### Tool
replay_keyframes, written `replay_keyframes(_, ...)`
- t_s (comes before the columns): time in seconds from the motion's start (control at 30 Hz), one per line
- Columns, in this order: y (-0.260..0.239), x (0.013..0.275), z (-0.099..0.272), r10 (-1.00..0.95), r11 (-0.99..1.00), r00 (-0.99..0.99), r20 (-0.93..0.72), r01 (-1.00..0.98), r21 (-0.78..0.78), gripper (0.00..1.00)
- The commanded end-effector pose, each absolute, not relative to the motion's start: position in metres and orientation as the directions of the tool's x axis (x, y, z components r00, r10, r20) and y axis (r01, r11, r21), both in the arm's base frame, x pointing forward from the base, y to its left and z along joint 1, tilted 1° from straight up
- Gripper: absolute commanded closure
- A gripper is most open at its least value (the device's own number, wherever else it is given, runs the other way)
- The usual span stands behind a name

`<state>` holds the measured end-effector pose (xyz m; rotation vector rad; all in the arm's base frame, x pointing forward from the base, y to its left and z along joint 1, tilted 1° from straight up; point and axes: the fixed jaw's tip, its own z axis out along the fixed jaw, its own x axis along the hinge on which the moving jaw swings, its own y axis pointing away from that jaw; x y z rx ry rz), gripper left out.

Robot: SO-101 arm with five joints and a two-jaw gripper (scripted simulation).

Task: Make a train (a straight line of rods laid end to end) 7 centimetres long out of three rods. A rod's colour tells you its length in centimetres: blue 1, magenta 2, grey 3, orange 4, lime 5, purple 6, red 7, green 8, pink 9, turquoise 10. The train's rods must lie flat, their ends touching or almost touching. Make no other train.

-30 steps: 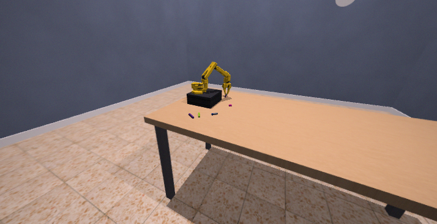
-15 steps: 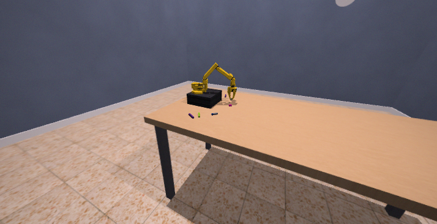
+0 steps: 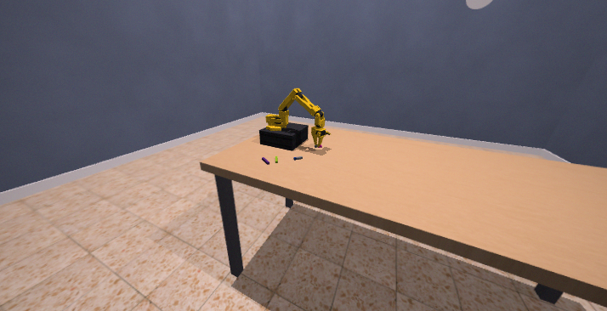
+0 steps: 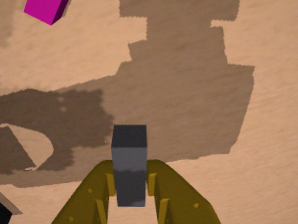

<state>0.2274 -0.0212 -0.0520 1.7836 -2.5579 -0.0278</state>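
My gripper is shut on a grey rod and holds it level, just above the table. In the exterior view the gripper hangs right of the black base. A purple rod, a short lime rod and a dark bluish rod lie apart from each other nearer the table's front edge.
The arm's black base stands at the table's far left corner. The table's front edge runs close to the three loose rods.
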Motion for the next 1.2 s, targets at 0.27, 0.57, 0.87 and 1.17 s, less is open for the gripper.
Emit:
replay_keyframes(0.27,-0.088,0.218,-0.050,-0.803,0.596,-0.596,0.001,-0.803,0.004,1.00)
replay_keyframes(0.57,-0.108,0.209,-0.050,-0.743,0.669,-0.669,0.001,-0.743,0.003,1.00)
replay_keyframes(0.87,-0.109,0.209,-0.050,-0.739,0.674,-0.674,0.001,-0.739,0.003,1.00)
replay_keyframes(1.17,-0.109,0.209,-0.050,-0.739,0.674,-0.674,0.001,-0.739,0.003,1.00)
